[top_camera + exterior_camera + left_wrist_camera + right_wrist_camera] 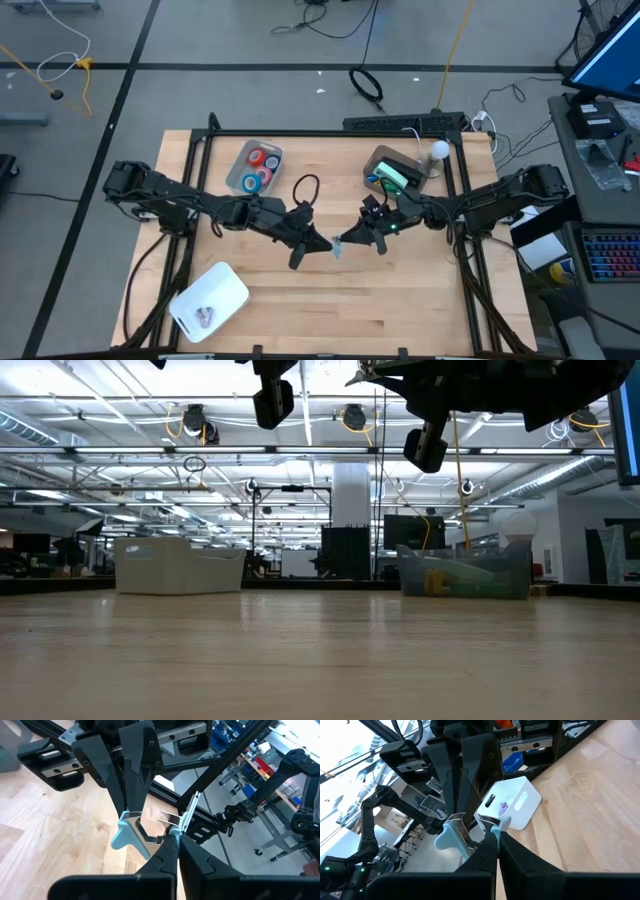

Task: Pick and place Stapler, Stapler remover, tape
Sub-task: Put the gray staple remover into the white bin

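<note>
A light-blue stapler remover point(336, 246) with metal claws hangs above the middle of the table between my two grippers. My left gripper point(322, 244) comes at it from the left and my right gripper point(348, 241) from the right, and both are shut on it. The green stapler point(392, 177) lies in an open container at the back right. The red and blue tape rolls point(260, 168) lie in a clear tray at the back left. My left gripper point(172, 840) pinches one blue wing of the stapler remover point(187, 815) between its two fingers, coming nearly level from the table's left. The remover is lifted clear of the table. My right gripper point(492, 837) pinches the opposite wing point(504, 823) between its two fingers, coming level from the table's right. The claws point(470, 827) stand between the two holds.
A white bin point(210, 298) with a small purple piece in it stands at the near left. A black cable loop point(305, 187) lies behind the grippers. Bare wood lies along the near edge, right of the bin.
</note>
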{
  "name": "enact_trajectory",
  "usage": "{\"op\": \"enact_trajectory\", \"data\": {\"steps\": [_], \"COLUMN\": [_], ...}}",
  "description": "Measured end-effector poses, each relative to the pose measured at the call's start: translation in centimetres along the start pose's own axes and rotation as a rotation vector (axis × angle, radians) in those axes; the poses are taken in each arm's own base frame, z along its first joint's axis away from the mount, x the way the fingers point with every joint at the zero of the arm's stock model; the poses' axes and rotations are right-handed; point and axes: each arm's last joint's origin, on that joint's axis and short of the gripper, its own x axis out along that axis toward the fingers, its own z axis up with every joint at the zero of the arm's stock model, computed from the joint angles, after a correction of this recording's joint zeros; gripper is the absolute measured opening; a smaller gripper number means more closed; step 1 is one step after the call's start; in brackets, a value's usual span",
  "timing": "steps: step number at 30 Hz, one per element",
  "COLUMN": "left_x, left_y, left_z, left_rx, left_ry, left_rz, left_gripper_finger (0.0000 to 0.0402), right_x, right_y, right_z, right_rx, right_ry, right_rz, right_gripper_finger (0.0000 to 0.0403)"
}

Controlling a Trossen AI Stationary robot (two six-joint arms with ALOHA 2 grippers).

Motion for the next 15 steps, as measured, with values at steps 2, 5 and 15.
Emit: {"op": "enact_trajectory", "data": {"steps": [2, 5, 15], "left_x": [0.0, -0.03, -0.01], "left_y": [0.03, 0.2, 0.19], "left_z": [-0.05, -0.21, -0.75], "left_rx": [0.001, 0.003, 0.024], "left_ry": [0.005, 0.021, 0.083], "left_rz": [0.004, 0.023, 0.013], "left_gripper_finger": [0.0005, 0.0004, 0.0002], "right_x": [0.0, 0.0, 0.01], "right_y": [0.01, -0.03, -0.04], "right_z": [-0.01, -0.02, -0.15], "right_rx": [0.0, 0.002, 0.016], "right_ry": [0.0, 0.002, 0.03], "right_rz": [0.0, -0.003, 0.009], "right_gripper_finger": [0.0, 0.0004, 0.0065]}}
